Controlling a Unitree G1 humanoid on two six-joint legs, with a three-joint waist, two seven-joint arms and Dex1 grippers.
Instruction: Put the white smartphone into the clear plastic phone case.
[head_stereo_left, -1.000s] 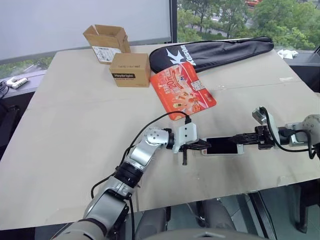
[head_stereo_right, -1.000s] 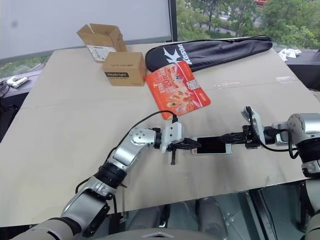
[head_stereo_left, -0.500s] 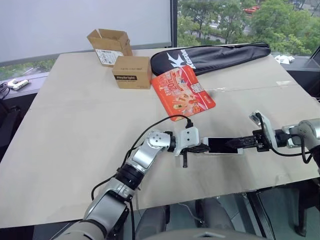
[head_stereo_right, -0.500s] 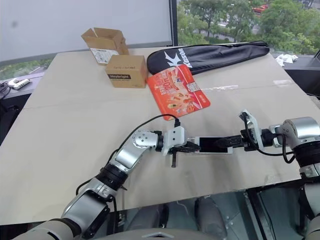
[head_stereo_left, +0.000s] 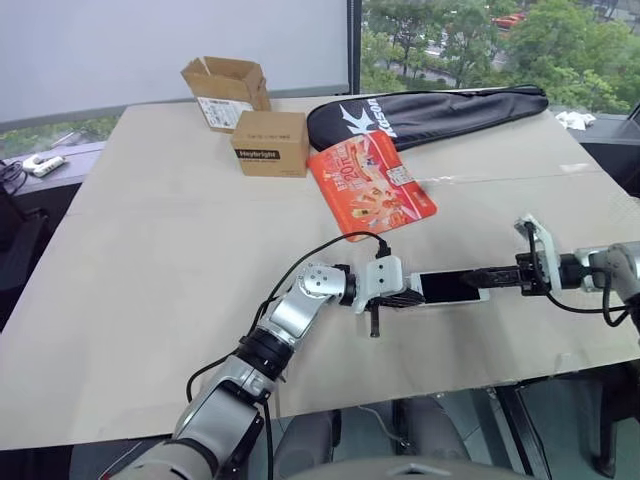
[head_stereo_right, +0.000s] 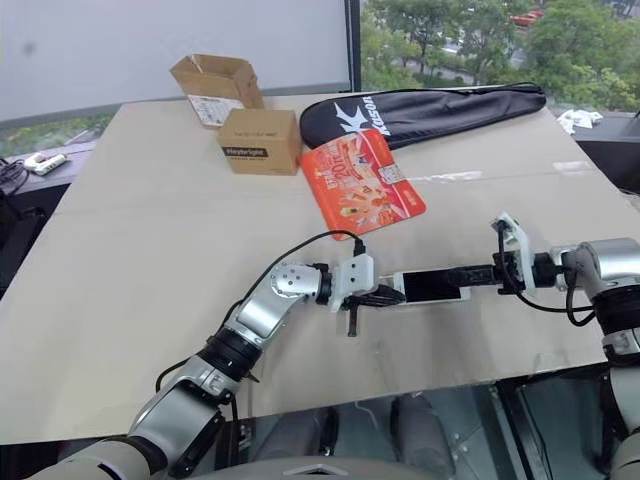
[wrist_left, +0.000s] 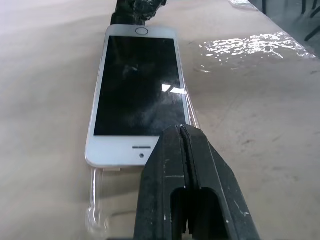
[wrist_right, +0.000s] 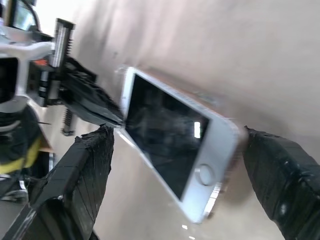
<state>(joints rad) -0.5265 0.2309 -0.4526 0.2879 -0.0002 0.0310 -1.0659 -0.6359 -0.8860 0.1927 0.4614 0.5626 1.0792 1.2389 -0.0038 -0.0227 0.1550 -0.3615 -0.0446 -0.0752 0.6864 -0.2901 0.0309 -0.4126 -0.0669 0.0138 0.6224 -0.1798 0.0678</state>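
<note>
The white smartphone (head_stereo_left: 453, 287) lies screen up on the tan table (head_stereo_left: 150, 250), near its front edge. It sits partly in the clear plastic phone case (wrist_left: 95, 200), whose glossy rim sticks out past the phone's speaker end. My left gripper (head_stereo_left: 403, 297) is shut, its tips at that end of the case; I cannot tell whether they pinch the rim. My right gripper (head_stereo_left: 480, 275) is open at the home-button end. Its two fingers (wrist_right: 75, 190) stand either side of the phone (wrist_right: 170, 145), apart from it.
Behind the phone lie a red-orange printed packet (head_stereo_left: 372, 185), a closed cardboard box (head_stereo_left: 270, 143), an open box (head_stereo_left: 226, 85) and a long black bag (head_stereo_left: 430, 105). The table's front edge (head_stereo_left: 440, 385) runs close below both grippers.
My right gripper has opened at the phone's home-button end and drawn slightly to the right. The left gripper and the phone have stayed put. The camera shifted a little.
</note>
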